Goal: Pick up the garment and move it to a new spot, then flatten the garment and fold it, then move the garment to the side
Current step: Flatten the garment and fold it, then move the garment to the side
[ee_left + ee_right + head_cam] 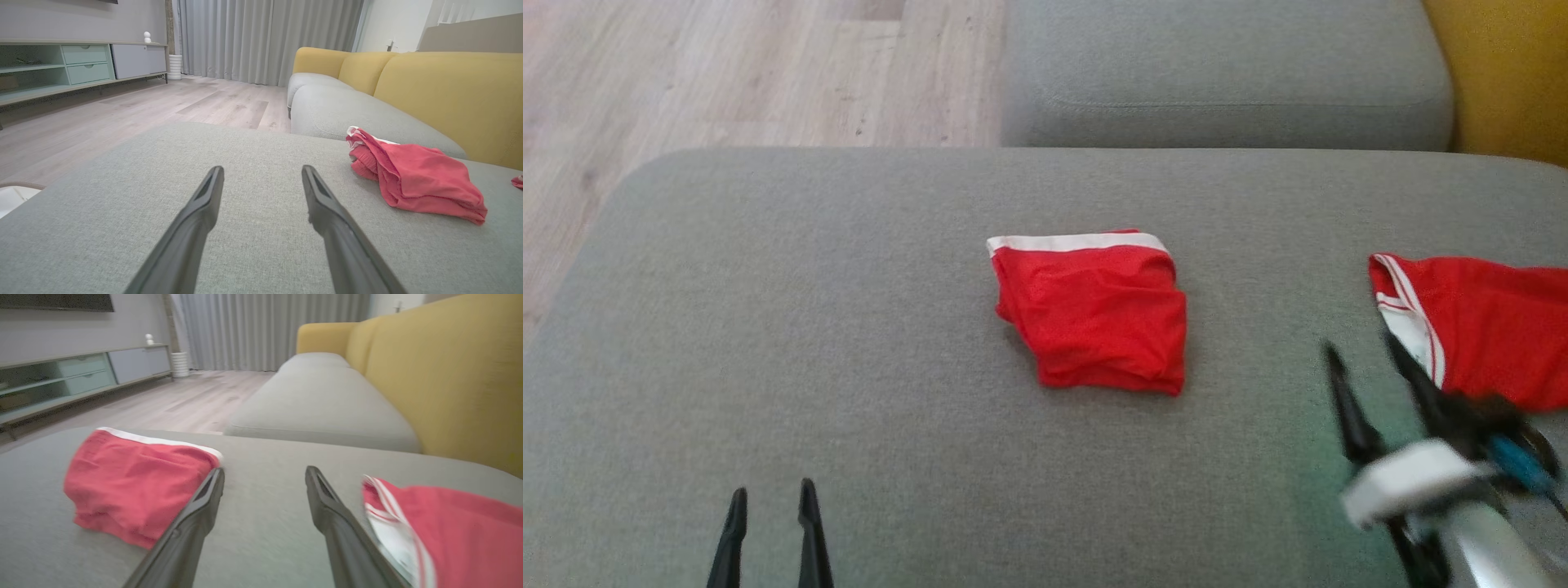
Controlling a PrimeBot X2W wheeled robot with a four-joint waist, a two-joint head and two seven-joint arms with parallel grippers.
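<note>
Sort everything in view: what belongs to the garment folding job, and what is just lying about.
Job: folded red garment; second red garment at the right; grey seat; left hand and right hand, both open.
Lying about: yellow backrest; cabinet; curtains; wooden floor.

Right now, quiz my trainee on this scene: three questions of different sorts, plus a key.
1. True or false: the right gripper is shut on the folded red garment.
2. Where does the second red garment lie? A) to the robot's right of the folded one B) on the floor C) on the yellow backrest.
3. Fill in: both garments rest on a ___ cushion.
Key: 1 false, it stands open; 2 A; 3 grey.
</note>
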